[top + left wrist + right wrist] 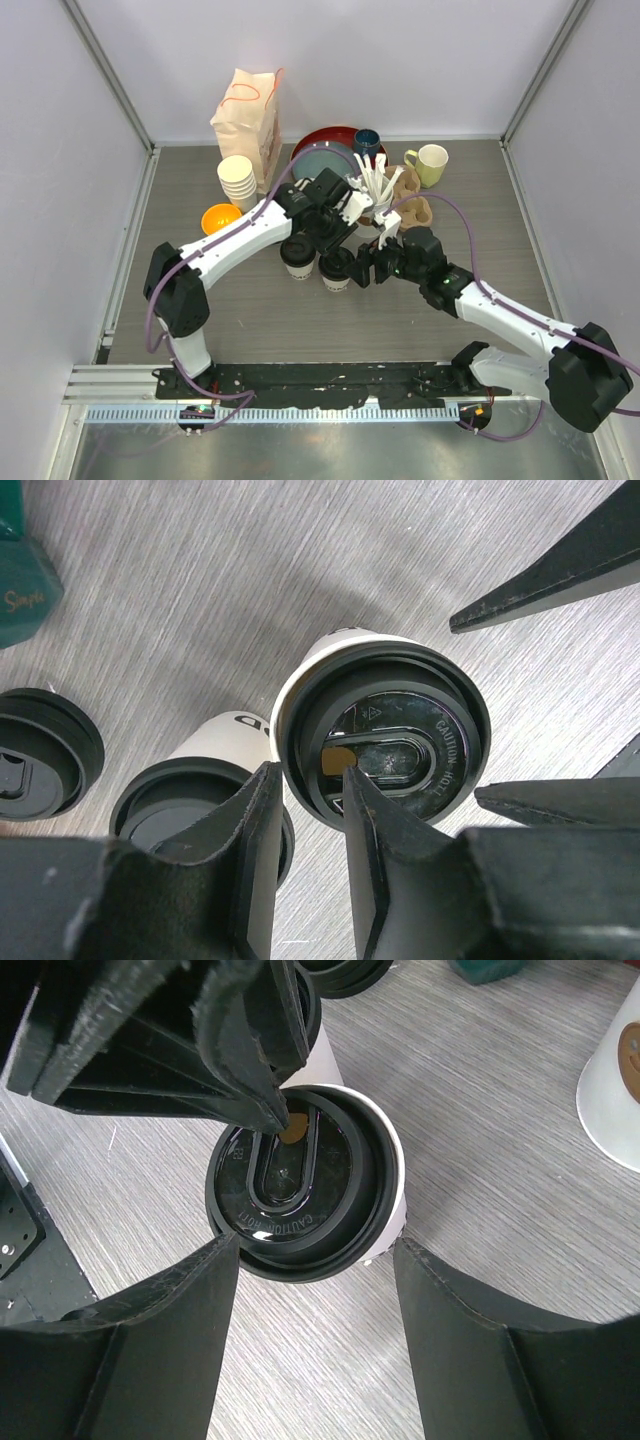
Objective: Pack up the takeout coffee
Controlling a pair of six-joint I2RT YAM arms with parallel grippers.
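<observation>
Two cream paper coffee cups with black sip lids stand side by side mid-table. The right cup (337, 268) (385, 740) (300, 1185) has my left gripper (335, 233) (310, 775) over it, open a little. One finger rests on the lid by the sip hole and the other hangs outside the rim. My right gripper (362, 268) (318, 1245) is open wide, its fingers (150, 1360) flanking this cup's near side without touching. The left cup (298, 256) (200, 800) stands free beside it.
At the back are a brown paper bag (247, 110), stacked paper cups (237, 180), an orange bowl (220, 217), a red plate (318, 138), a teal mug (367, 143), a yellow-green mug (430, 163) and a cardboard carrier (410, 200). Another black lid (40, 755) lies left of the cups.
</observation>
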